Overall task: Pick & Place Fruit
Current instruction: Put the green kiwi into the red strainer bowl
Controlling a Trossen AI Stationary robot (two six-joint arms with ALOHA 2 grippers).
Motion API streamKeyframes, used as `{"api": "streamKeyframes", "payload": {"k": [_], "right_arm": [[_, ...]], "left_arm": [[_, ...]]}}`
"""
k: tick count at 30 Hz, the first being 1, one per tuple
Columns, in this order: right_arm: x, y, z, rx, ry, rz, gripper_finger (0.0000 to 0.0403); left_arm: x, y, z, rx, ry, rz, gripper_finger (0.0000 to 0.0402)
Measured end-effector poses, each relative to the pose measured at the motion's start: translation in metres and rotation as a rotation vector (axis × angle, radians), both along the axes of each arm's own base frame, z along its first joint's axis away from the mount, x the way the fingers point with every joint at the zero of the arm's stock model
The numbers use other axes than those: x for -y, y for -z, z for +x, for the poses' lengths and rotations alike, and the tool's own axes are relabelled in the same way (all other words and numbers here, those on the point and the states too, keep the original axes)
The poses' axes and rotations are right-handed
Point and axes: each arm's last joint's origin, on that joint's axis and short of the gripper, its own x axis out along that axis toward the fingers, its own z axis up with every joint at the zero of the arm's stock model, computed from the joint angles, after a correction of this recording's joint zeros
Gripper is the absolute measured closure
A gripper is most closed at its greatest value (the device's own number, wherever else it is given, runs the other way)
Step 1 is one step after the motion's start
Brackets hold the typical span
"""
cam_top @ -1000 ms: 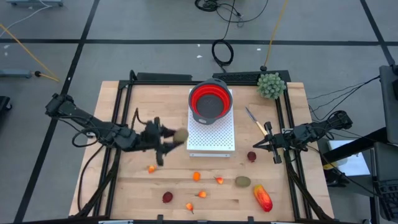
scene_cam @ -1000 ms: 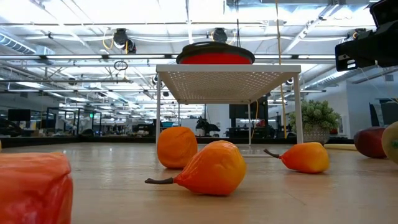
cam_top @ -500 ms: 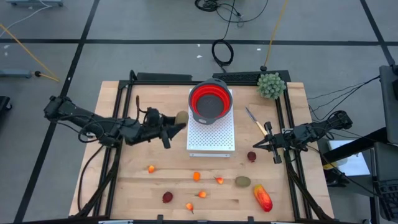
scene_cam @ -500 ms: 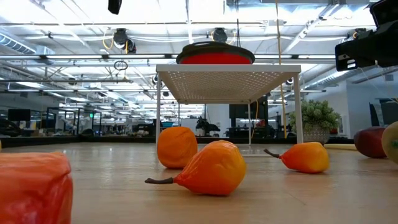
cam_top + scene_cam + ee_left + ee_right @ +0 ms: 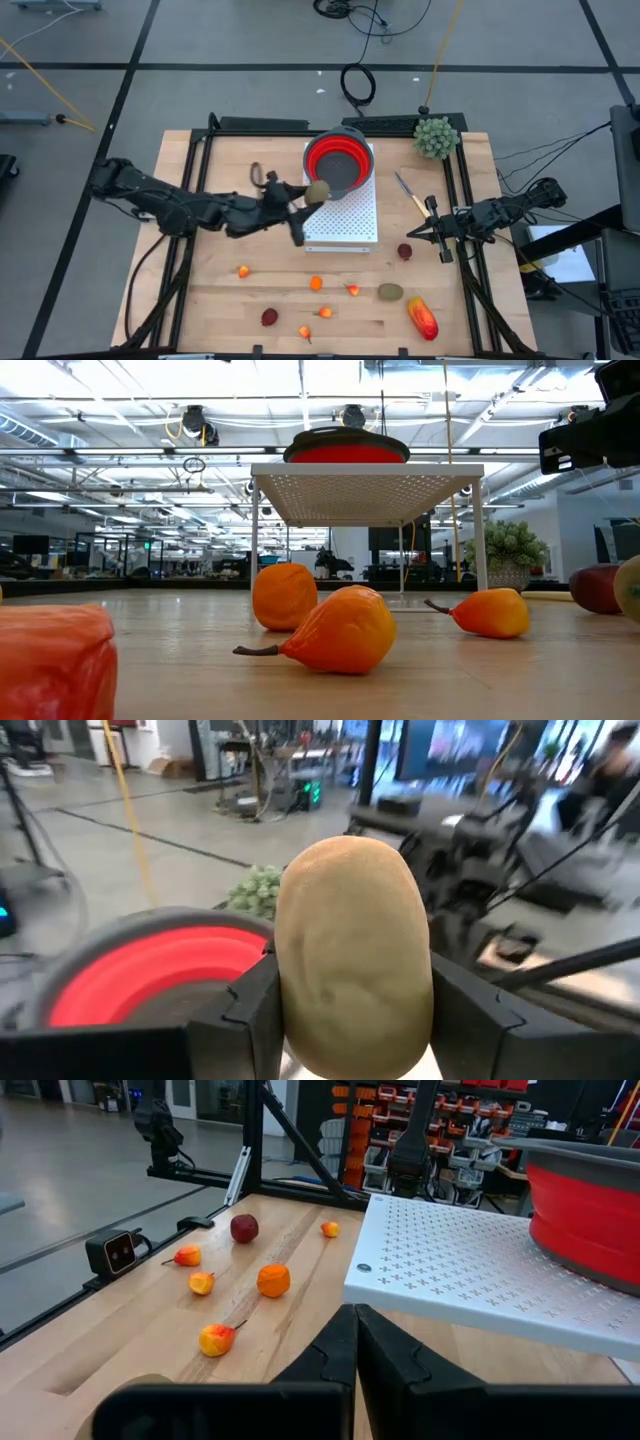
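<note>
Brown-green oval fruit (image 5: pixel 352 955) clamped in the left pincer (image 5: pixel 305 200)
Matte, tan, egg-shaped, at frame centre beside the red bowl (image 5: pixel 335 162); right pincer (image 5: pixel 417 236) together at right.

Grey floor (image 5: pixel 250 40) marked with dark lines surrounds the wooden counter (image 5: pixel 230 310); black cables (image 5: pixel 357 82) lie upper centre; ceiling lights (image 5: pixel 120 380) overhead.

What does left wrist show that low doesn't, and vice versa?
Only the left wrist view: the left gripper shut on a brown-green oval fruit, close to the red bowl, with a green plant behind.

Only the low view: fruit still on the table, namely an orange pear, a round orange, another small pear, and a red-orange piece up close.

Both: the red bowl, which the low view shows sitting on the white perforated stand.
</note>
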Motion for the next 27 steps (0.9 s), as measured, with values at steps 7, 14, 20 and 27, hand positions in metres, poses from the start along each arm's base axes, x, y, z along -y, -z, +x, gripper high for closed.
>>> {"api": "streamKeyframes", "payload": {"k": [7,14,20,27], "right_arm": [[0.000,0.000,0.000,0.000,0.000,0.000,0.0403],[0.000,0.000,0.000,0.000,0.000,0.000,0.0403],[0.000,0.000,0.000,-0.003,0.000,-0.001,0.0403],[0.000,0.000,0.000,-0.003,0.000,-0.001,0.0403]], "left_arm": [[-0.018,-0.014,0.041,-0.211,-0.092,0.099,0.0206],[-0.049,-0.020,0.070,-0.333,-0.173,0.200,0.0216],[-0.082,-0.019,0.077,-0.366,-0.184,0.176,0.0216],[-0.122,-0.011,0.073,-0.397,-0.129,0.030,0.0214]]}}
